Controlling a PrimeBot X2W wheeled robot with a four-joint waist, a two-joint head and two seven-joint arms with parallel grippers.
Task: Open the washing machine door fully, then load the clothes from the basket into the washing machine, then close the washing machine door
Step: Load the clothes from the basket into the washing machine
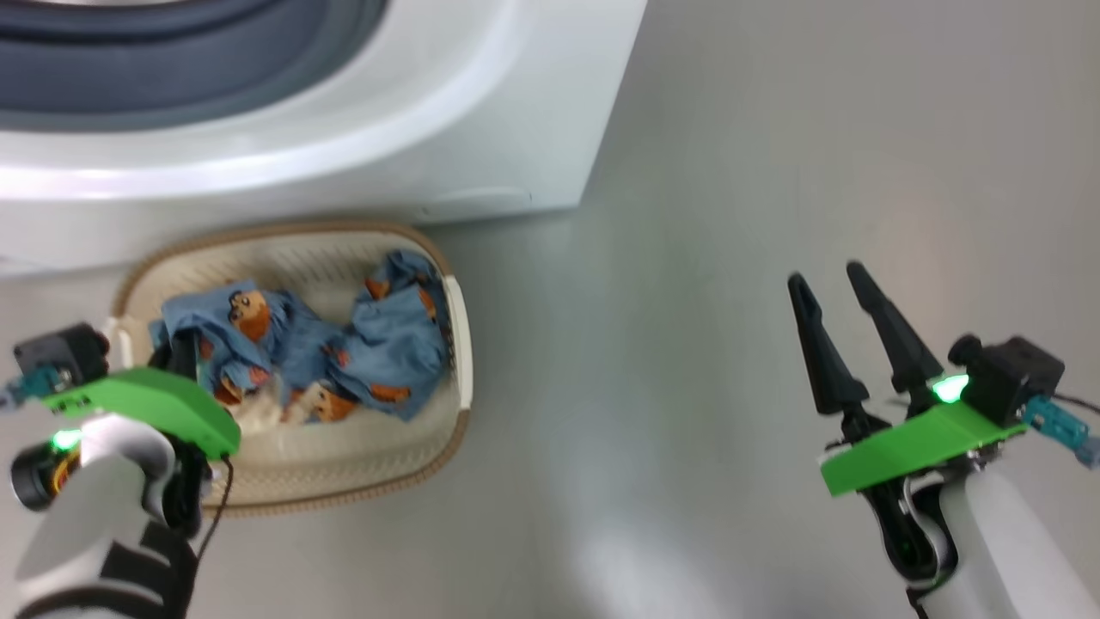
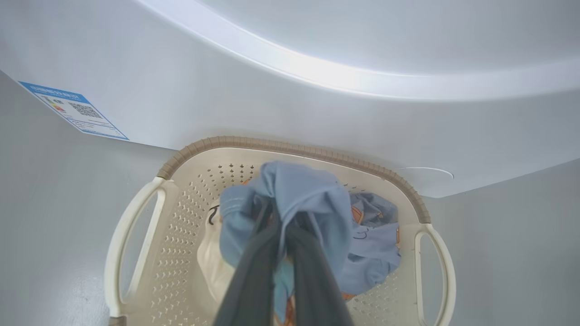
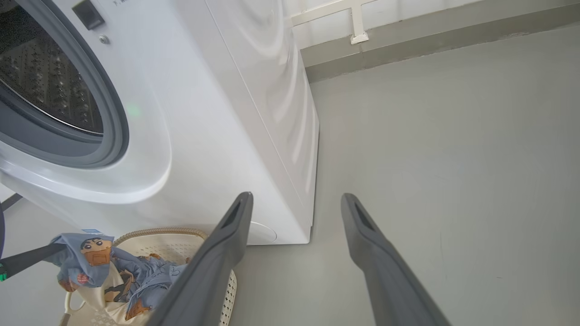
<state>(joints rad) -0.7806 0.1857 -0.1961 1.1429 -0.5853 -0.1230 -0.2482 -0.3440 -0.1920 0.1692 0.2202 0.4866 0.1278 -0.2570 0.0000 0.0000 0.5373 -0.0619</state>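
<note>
left gripper (image 2: pixel 282 218) clamped on clothes (image 2: pixel 312 192) over basket (image 2: pixel 136 217), frame left; right gripper (image 1: pixel 827 273) spread wide, lower right.

Left gripper (image 2: pixel 284 222) clamped on a fold of blue clothes (image 2: pixel 301 190) over the cream basket (image 2: pixel 290 147). White washing machine (image 2: pixel 272 90) directly behind, bearing a blue label (image 2: pixel 74 110).

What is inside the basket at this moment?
Blue printed clothes with a cream part are inside the basket; the left gripper is shut on one bundle. What lies beneath them is covered.
</note>
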